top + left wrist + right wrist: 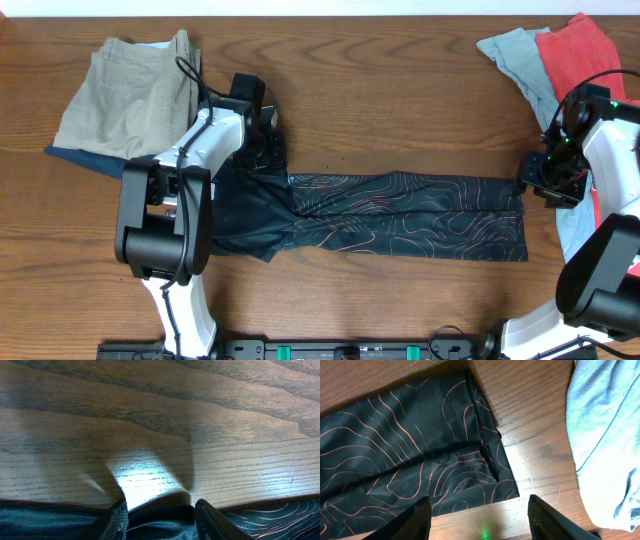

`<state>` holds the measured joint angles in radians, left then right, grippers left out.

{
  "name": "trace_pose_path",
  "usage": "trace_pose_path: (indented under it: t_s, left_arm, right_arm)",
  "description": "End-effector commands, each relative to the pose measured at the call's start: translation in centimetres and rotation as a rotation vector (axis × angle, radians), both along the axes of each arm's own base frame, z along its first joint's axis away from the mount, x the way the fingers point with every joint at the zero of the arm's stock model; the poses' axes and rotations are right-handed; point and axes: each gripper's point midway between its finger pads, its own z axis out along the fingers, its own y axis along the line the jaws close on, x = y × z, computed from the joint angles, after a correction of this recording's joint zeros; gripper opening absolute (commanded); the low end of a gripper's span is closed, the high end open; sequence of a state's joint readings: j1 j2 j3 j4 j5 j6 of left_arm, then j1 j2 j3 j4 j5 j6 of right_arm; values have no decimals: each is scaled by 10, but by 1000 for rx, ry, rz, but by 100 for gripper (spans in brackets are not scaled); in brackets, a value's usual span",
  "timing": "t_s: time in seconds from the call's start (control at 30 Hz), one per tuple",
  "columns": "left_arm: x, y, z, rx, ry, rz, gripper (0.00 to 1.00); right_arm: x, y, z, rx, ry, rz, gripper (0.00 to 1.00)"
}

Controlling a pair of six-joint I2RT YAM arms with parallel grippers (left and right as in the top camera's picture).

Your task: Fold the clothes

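The clothes, a black jersey [400, 215] with thin orange contour lines, lie as a long flat strip across the middle of the table. My left gripper [268, 145] is at the strip's bunched upper-left end. In the left wrist view this left gripper [162, 522] has its fingers apart, with the jersey's [270, 515] dark edge lying loose between them. My right gripper [528, 185] hovers at the strip's right end. In the right wrist view the right gripper [480, 520] stands part open over bare wood just off the jersey's [410, 450] corner.
Khaki shorts [125, 95] lie on a navy garment [80, 158] at the back left. A grey T-shirt [515, 60] and a red one [580, 50] lie at the back right. The grey shirt [605, 435] is close beside my right gripper.
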<state>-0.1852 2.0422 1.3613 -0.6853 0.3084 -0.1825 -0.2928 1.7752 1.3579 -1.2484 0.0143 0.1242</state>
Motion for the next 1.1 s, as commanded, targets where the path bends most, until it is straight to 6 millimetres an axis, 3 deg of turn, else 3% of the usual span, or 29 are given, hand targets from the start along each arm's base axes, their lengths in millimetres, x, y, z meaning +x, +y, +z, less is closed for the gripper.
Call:
trace_pose_path:
  t_s: [0.0, 0.23, 0.57, 0.77, 1.07]
  left_arm:
    - [-11, 5, -12, 24, 51, 1, 46]
    - [-8, 5, -9, 24, 36, -21, 49]
    - [0, -3, 18, 14, -50, -85, 61]
    - [-1, -7, 20, 16, -60, -119, 66]
    - [17, -8, 25, 22, -137, -115, 71]
  right_arm:
    - [-1, -1, 5, -1, -18, 2, 60]
    - [0, -2, 5, -2, -20, 3, 61]
    - [1, -2, 5, -3, -25, 3, 61]
    - [2, -2, 5, -4, -30, 3, 62]
    - [2, -2, 5, -5, -31, 3, 62]
